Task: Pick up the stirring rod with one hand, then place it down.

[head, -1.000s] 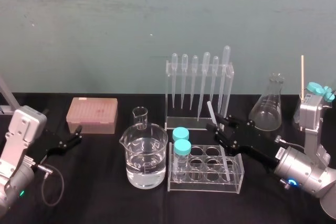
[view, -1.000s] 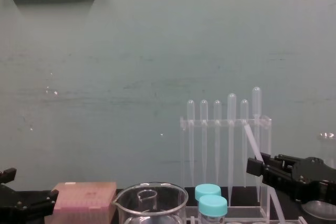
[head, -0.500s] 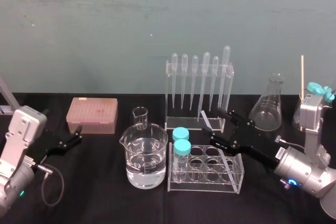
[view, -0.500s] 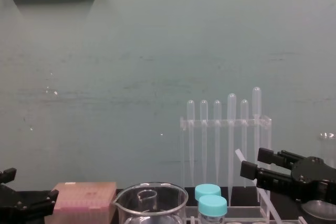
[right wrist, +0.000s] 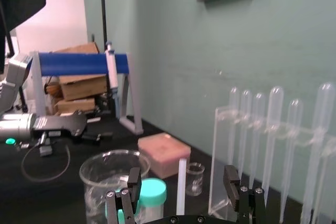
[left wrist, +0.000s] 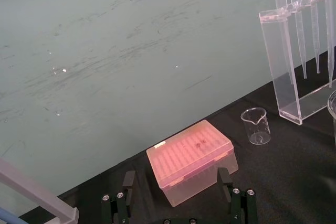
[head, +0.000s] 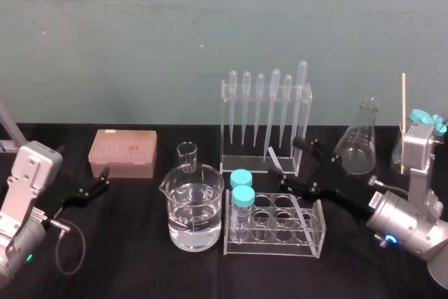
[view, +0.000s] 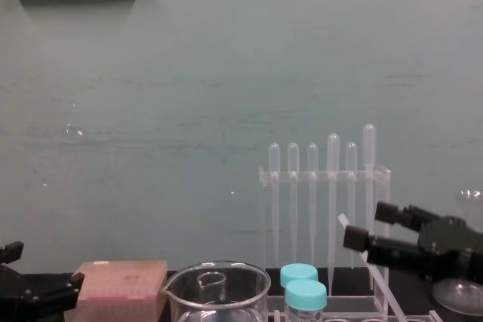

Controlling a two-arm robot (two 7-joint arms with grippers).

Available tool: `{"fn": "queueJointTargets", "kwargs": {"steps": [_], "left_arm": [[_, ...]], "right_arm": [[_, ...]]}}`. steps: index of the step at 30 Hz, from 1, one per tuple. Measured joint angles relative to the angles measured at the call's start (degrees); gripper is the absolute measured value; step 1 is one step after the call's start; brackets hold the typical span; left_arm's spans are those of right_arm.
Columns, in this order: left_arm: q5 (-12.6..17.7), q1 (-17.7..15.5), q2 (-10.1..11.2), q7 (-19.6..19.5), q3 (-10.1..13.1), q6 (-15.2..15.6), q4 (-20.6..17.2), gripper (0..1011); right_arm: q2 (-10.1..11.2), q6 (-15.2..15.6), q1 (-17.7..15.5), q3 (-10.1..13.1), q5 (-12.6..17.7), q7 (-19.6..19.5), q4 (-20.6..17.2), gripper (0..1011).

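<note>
The stirring rod (head: 274, 160) is a thin translucent-white stick leaning at a slant in the clear tube rack (head: 315, 243), its lower end inside a rack hole. My right gripper (head: 293, 165) is open around the rod's upper part, one finger on each side with a gap to both. In the right wrist view the rod (right wrist: 181, 195) stands free midway between the fingers (right wrist: 134, 181). From the chest, the rod (view: 377, 284) slants down below the right gripper (view: 368, 225). My left gripper (head: 96, 181) is parked open at the far left, near the pink box.
A large beaker of water (head: 194, 209), a small empty beaker (head: 187, 155) and two blue-capped tubes (head: 241, 188) stand left of the rod. Behind it is the pipette stand (head: 264, 122); a conical flask (head: 357, 146) is to the right. The pink tip box (head: 122, 153) sits at the left.
My right gripper has opened and let go of the stirring rod. The rod has slid lower and now leans in the tube rack by itself. The left arm is unchanged.
</note>
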Motion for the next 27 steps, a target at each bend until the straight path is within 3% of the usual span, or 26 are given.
{"fn": "queueJointTargets", "kwargs": {"steps": [6,10,13,14,16,23,27], "left_arm": [[0.0,0.0,0.0,0.0,0.0,0.0,0.0,1000],[0.0,0.0,0.0,0.0,0.0,0.0,0.0,1000],[0.0,0.0,0.0,0.0,0.0,0.0,0.0,1000],[0.0,0.0,0.0,0.0,0.0,0.0,0.0,1000],[0.0,0.0,0.0,0.0,0.0,0.0,0.0,1000],[0.0,0.0,0.0,0.0,0.0,0.0,0.0,1000],[0.0,0.0,0.0,0.0,0.0,0.0,0.0,1000]], "right_arm": [[-0.1,-2.1,-1.5,3.1,0.3,-4.1,-3.6,1003],[-0.1,-2.3,-3.2,6.2,-0.4,-9.9,-5.8,1003],[0.3,-0.5,-5.2,8.7,-2.4,-16.2,-7.0,1003],[0.3,-0.5,-5.2,8.7,-2.4,-16.2,-7.0,1003],[0.9,2.8,-6.8,9.8,-4.0,-20.3,-7.4,1003],[2.1,13.8,-9.1,9.7,-6.7,-25.7,-7.6,1003],[2.1,15.8,-9.2,9.5,-7.0,-26.1,-7.3,1003]]}}
